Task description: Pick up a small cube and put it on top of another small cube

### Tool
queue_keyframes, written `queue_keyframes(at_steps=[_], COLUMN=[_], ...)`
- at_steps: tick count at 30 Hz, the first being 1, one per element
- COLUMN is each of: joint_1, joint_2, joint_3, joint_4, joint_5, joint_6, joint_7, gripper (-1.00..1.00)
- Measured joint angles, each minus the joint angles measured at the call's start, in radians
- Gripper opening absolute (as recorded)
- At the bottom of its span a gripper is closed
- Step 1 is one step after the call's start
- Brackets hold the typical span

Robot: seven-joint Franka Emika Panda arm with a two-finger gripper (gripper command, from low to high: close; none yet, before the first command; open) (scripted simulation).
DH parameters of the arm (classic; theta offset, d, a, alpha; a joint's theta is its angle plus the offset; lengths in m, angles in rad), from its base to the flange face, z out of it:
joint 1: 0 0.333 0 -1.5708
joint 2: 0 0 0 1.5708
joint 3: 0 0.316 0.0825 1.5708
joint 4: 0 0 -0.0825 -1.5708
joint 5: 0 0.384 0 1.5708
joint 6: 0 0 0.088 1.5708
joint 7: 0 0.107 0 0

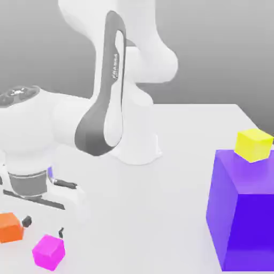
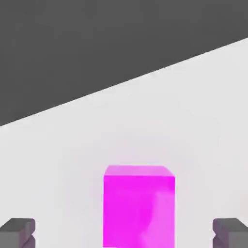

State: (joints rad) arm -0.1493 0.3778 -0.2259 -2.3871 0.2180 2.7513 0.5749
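Note:
A small magenta cube (image 1: 48, 251) rests on the white table near the front of the exterior view's left. My gripper (image 1: 43, 226) hovers just above it, open, with the dark fingertips (image 1: 61, 232) spread wide. In the hand view the magenta cube (image 2: 139, 203) sits centred between the two fingertips (image 2: 18, 231), touching neither, and the gripper (image 2: 125, 231) holds nothing. A small orange cube (image 1: 10, 227) lies close beside the gripper on the exterior view's left. A small yellow cube (image 1: 253, 144) sits on top of a large purple block (image 1: 243, 214) on the exterior view's right.
The arm's white base (image 1: 136, 134) stands at the back middle of the table (image 1: 160, 214). A small bluish object (image 1: 50, 172) peeks out behind the hand. The large purple block is tall and stands at the front right.

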Motion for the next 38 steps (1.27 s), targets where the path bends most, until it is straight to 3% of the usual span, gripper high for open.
queue_keyframes(at_steps=[2,3,10,15,26,32,34,35,38], joint_1=[-0.031,-0.04,-0.04,0.015,0.271,0.566,0.683,0.676,0.643], joint_2=[0.073,0.094,0.091,-0.062,-0.258,-0.364,-0.349,-0.338,-0.338], joint_3=[0.037,0.048,0.047,0.002,0.263,0.411,0.399,0.376,0.376], joint_4=[0.015,0.02,0.019,-0.004,0.173,0.32,0.309,0.291,0.291], joint_5=[0.032,0.041,0.038,-0.039,-0.112,-0.192,-0.212,-0.215,-0.215], joint_6=[0.056,0.072,0.069,-0.059,-0.429,-0.672,-0.645,-0.617,-0.617], joint_7=[-0.024,-0.031,-0.028,0.02,-0.106,-0.185,-0.194,-0.196,-0.196], gripper=[0.0,-1.0,-1.0,-1.0,-1.0,-1.0,-1.0,1.0,1.0])
